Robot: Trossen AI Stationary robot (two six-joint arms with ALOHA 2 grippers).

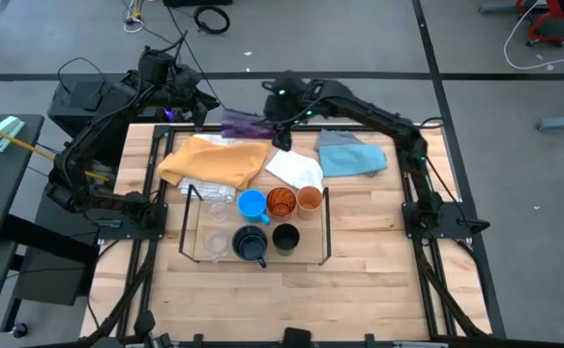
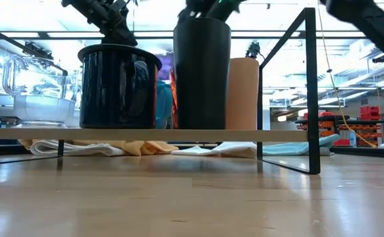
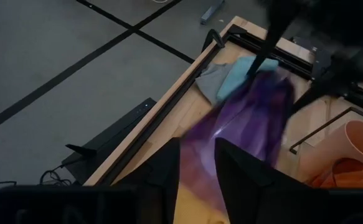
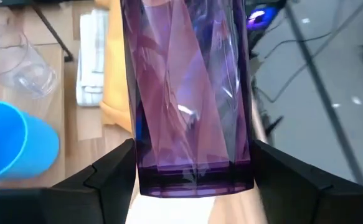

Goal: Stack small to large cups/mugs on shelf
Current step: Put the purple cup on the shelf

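The purple tumbler [image 1: 243,124] lies level in the air over the table's far edge, between my two grippers. My left gripper [image 1: 196,108] is at its left end and my right gripper [image 1: 280,116] at its right end; only the right one holds it. The wire shelf [image 1: 325,227] stands mid-table. On its wooden base stand the light-blue mug [image 1: 252,204], amber tumbler [image 1: 281,201], small orange cup [image 1: 309,198], navy mug [image 1: 251,244], black cup [image 1: 285,237] and clear cups [image 1: 218,224]. My left gripper has the tumbler's left end [image 3: 198,163] just beyond its two narrowly spaced fingers, coming slanting down from the table's left. More of the tumbler's body shows beside one finger [image 3: 237,171]. The tumbler is clear of the table. My right gripper pinches the tumbler's two sides close to its base [image 4: 193,177] between its two fingers [image 4: 106,177]. It comes slanting down from the table's right, with the tumbler reaching away from it. The tumbler is lifted clear and lies on its side.
A yellow cloth [image 1: 212,161], a white cloth [image 1: 296,169] and a blue cloth [image 1: 349,155] lie on the table behind the shelf, under the arms. Bare wooden tabletop [image 1: 262,300] lies in front of the shelf.
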